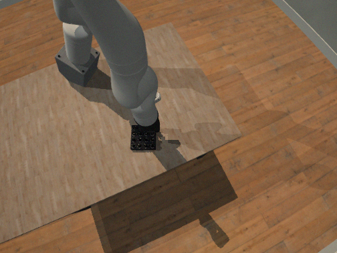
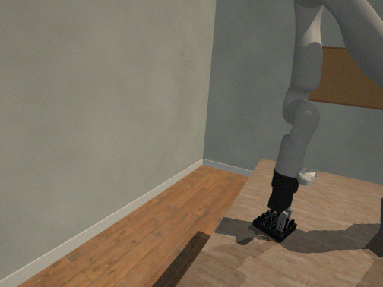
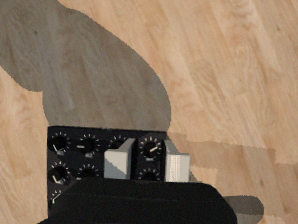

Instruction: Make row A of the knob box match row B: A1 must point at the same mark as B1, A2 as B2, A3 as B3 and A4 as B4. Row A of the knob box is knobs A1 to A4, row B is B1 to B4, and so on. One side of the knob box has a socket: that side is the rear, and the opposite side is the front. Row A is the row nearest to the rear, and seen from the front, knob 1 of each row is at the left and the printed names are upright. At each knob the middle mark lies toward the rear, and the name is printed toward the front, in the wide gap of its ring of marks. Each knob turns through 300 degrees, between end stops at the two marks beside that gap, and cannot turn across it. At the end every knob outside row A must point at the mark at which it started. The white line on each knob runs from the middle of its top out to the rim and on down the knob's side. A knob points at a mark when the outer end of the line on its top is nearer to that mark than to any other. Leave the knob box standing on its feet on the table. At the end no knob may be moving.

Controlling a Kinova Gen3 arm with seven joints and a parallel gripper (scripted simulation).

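Fingers straddle one knob (image 3: 150,148) in the box's (image 1: 144,141) far row, wrist view. The gripper (image 3: 147,163) is part open, pads beside the knob; whether they touch it I cannot tell. The box stands on the table (image 1: 50,140), the arm (image 1: 124,60) hiding its rear edge from above.

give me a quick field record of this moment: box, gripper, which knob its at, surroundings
knob box: black, standing on the light wooden table, near its edge
gripper: down over the box, fingers partly apart and straddling one knob
fingers: pale, one on each side of the knob; contact too small to tell
straddled knob: white line visible on top; its name cannot be read
arm: grey, reaching down from above
surroundings: darker wooden floor, grey-green walls
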